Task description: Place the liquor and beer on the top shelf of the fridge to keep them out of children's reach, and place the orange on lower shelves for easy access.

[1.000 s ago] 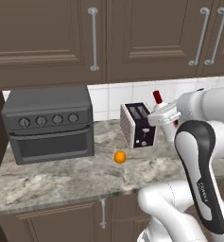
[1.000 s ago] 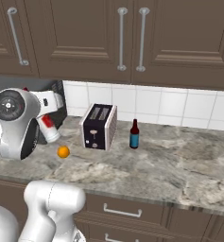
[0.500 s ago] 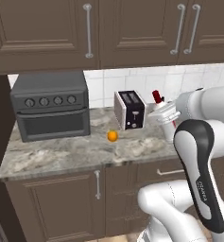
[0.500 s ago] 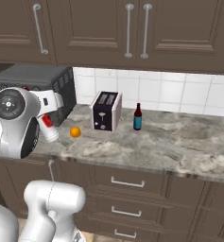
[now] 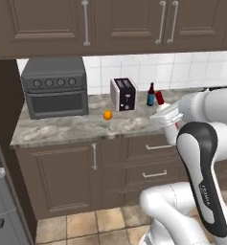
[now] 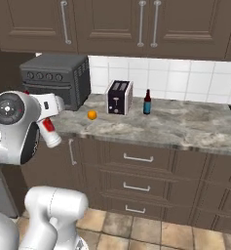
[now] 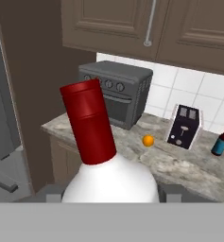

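Pincer [image 5: 165, 116] is clamped on the liquor [image 5: 167, 119], bottle well off the tabletop [image 5: 62, 129] and carried out in front of the lower cabinets. In the hand view its red cap [image 7: 89, 120] stands up in the near foreground between the tips.

Change over the last second: both base views have swung and pulled back. 1 s ago the tabletop filled the frame; now cabinet fronts and floor tiles show. That is the base driving, not the objects moving. Liquor stayed gripped throughout; jaw gap barely changed.

Orange [image 5: 107, 115] sits on the tabletop just in front of the toaster [image 5: 123, 94]; beer [image 6: 146, 102] stands right of the toaster. Both untouched. Toaster oven [image 5: 55, 87] is at the tabletop's left end.

Grey fridge [image 7: 0, 94] edge shows at the left of the hand view, past the dark side panel. Shelves not visible.

Read: pick done for item 1 of 3, transit to fridge in progress. Next needs the top shelf in sight before placing. Risk: bottle is tilted in the grip, watch clearance at the fridge opening.
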Controlling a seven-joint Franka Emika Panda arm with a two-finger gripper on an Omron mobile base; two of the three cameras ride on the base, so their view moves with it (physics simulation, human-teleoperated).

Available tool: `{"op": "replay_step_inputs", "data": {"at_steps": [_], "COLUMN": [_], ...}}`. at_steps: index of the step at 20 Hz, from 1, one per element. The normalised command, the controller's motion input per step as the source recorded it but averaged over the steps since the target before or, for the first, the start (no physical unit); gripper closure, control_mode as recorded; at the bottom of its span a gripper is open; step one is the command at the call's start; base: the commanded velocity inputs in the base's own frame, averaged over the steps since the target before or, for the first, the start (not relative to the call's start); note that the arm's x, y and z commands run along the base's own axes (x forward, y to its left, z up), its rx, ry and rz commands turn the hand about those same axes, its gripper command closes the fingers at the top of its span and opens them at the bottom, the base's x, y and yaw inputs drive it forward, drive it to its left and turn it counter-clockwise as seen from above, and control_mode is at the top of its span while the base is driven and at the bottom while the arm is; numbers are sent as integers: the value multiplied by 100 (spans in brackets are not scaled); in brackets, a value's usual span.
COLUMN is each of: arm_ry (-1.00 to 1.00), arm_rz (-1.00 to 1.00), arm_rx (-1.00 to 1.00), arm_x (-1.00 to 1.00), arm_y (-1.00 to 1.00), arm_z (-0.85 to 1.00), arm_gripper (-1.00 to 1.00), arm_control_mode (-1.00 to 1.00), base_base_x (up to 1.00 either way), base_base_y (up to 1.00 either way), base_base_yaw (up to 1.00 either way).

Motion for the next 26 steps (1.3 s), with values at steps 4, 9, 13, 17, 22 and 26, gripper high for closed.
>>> {"op": "replay_step_inputs", "data": {"at_steps": [4, 9, 13, 17, 22, 26], "arm_ry": [0, 0, 0, 0, 0, 0], "arm_rz": [0, 0, 0, 0, 0, 0], "arm_rx": [0, 0, 0, 0, 0, 0], "arm_x": [0, 0, 0, 0, 0, 0], "arm_y": [0, 0, 0, 0, 0, 0], "arm_z": [0, 0, 0, 0, 0, 0], "arm_gripper": [100, 100, 100, 100, 100, 100], "arm_control_mode": [100, 100, 100, 100, 100, 100], "base_base_x": [-57, -66, -60, -34, -15, -14], "base_base_y": [4, 13, 39, 75, 99, 100], "base_base_yaw": [9, 10, 9, 4, 0, 0]}}
